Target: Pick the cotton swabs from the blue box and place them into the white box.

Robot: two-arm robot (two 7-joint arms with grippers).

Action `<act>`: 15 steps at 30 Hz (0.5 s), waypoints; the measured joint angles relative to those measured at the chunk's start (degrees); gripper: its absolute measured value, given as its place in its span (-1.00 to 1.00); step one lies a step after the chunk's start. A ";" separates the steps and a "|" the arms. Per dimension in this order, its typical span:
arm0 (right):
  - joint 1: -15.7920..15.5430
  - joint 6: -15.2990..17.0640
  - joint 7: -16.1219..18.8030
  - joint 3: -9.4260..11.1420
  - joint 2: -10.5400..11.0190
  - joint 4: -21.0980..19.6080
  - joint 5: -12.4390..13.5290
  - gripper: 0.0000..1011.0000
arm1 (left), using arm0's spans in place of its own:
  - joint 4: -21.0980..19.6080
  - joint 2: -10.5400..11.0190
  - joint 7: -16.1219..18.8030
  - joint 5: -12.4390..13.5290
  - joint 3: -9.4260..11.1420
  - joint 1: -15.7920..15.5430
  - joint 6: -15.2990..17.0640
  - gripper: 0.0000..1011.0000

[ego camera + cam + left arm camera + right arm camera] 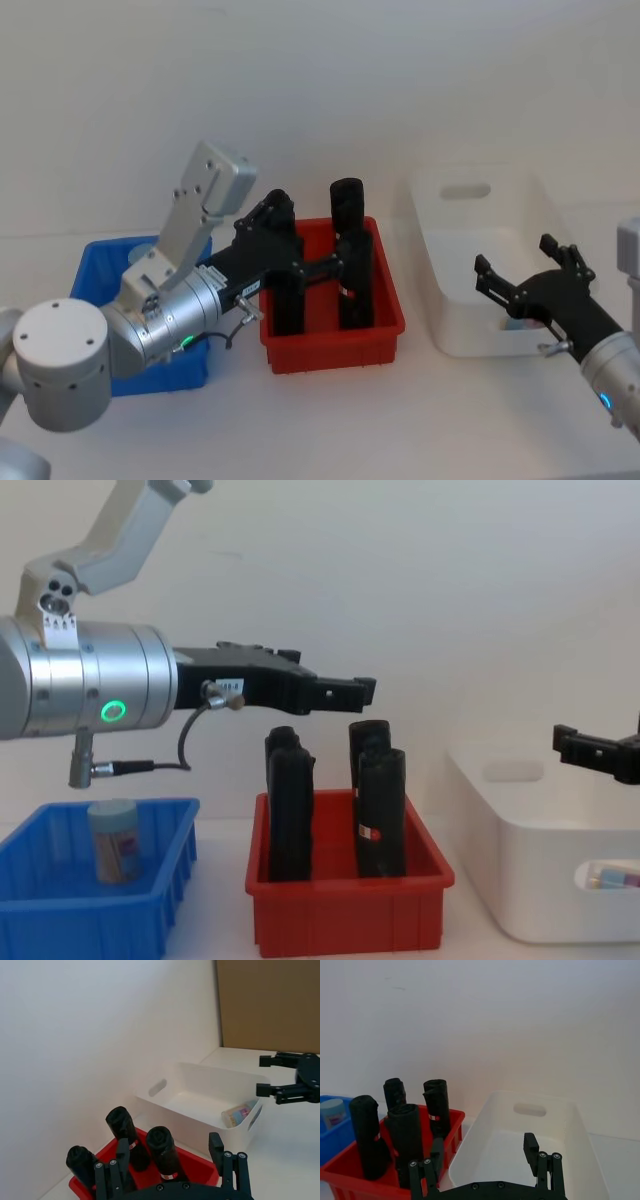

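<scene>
One tub of cotton swabs (112, 840) stands upright in the blue box (60, 905), also seen as cotton swabs (332, 1112) at the edge of the blue box (337, 1136). Another tub of cotton swabs (237, 1114) lies on its side in the near end of the white box (200, 1068), showing through the handle cutout as cotton swabs (612, 878). My left gripper (340, 690) hangs open and empty above the red tray, to the right of the blue box (95, 268). My right gripper (515, 262) is open and empty above the white box (480, 212).
A red tray (335, 338) holding four tall black rolls (290, 815) stands between the blue box and the white box. A plain wall rises close behind the bins. A brown board (270, 1005) stands beyond the white box.
</scene>
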 joint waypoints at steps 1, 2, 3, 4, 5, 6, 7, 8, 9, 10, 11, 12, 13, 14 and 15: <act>-0.44 0.07 -0.11 -0.04 0.07 -0.56 0.04 0.98 | -0.10 0.02 0.59 0.09 0.09 0.27 -0.30 0.98; -1.30 0.25 -0.33 -0.13 0.23 -1.64 0.12 0.98 | -0.19 0.04 1.20 0.17 0.20 0.58 -0.61 0.98; -1.74 0.36 -0.46 -0.19 0.31 -2.18 0.17 0.98 | -0.36 0.08 2.22 0.33 0.35 1.04 -1.17 0.98; -2.17 0.45 -0.57 -0.23 0.38 -2.75 0.23 0.98 | -0.56 0.13 3.41 0.51 0.55 1.62 -1.81 0.98; -2.95 0.62 -0.79 -0.30 0.53 -3.73 0.31 0.98 | -0.56 0.13 3.41 0.51 0.55 1.62 -1.81 0.98; -3.50 0.74 -0.94 -0.36 0.63 -4.38 0.36 0.98 | -0.76 0.17 4.52 0.69 0.73 2.17 -2.41 0.98; -3.92 0.82 -1.06 -0.42 0.71 -4.94 0.40 0.98 | -0.85 0.19 5.16 0.77 0.82 2.46 -2.72 0.98; -4.73 0.99 -1.30 -0.49 0.87 -5.96 0.48 0.98 | -0.94 0.22 5.69 0.85 0.90 2.73 -3.01 0.98; -5.07 1.06 -1.39 -0.52 0.93 -6.40 0.51 0.98 | -1.14 0.27 6.86 1.03 1.08 3.27 -3.67 0.98; -5.83 1.23 -1.60 -0.62 1.07 -7.38 0.59 0.98 | -1.22 0.28 7.37 1.09 1.15 3.50 -3.93 0.98; -5.83 1.23 -1.60 -0.62 1.07 -7.38 0.59 0.98 | -1.31 0.30 7.98 1.18 1.24 3.79 -4.24 0.98; -6.52 1.35 -1.78 -0.69 1.21 -8.20 0.66 0.98 | -1.41 0.33 8.55 1.27 1.33 4.08 -4.54 0.98; -7.06 1.46 -1.93 -0.75 1.30 -8.93 0.72 0.98 | -1.60 0.37 9.75 1.45 1.51 4.61 -5.18 0.98; -7.33 1.52 -2.00 -0.77 1.35 -9.26 0.75 0.98 | -1.70 0.38 10.27 1.52 1.59 4.89 -5.48 0.98; -7.49 1.56 -2.04 -0.78 1.38 -9.50 0.77 0.98 | -1.88 0.43 11.43 1.70 1.77 5.46 -6.12 0.98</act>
